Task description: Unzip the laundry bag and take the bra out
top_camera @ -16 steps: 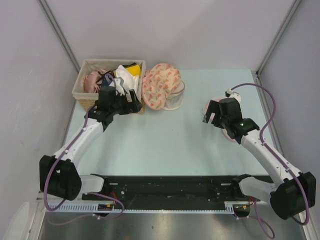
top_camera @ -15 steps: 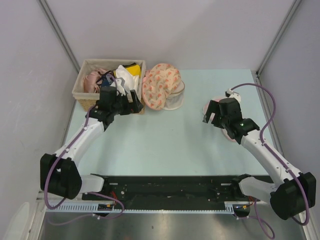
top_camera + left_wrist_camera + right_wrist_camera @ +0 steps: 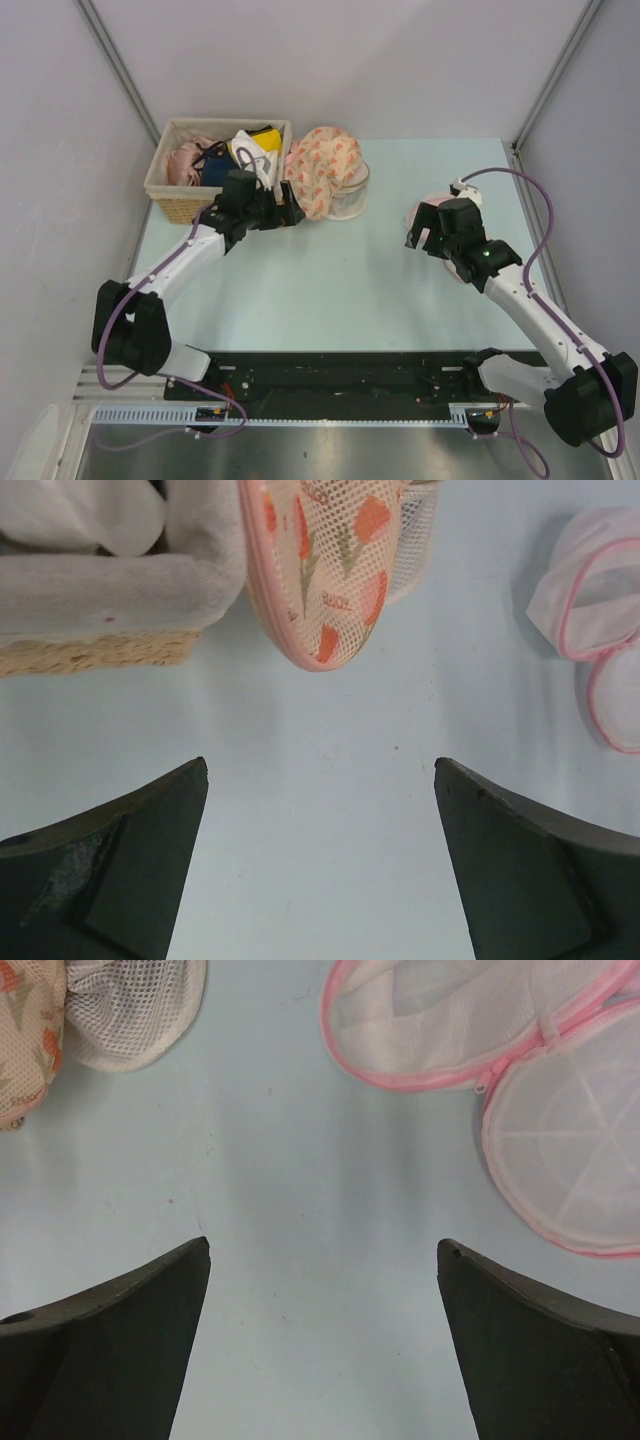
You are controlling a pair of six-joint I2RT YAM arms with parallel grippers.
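Here, left claw spread, outstretched near laundry bag, right claw spread

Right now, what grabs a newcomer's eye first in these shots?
The peach patterned laundry bag, propped on edge at the back of the table beside a wicker basket of clothes. The left end effector hangs open just in front of it; the right end effector, also open, is above a pink-rimmed white mesh bag.
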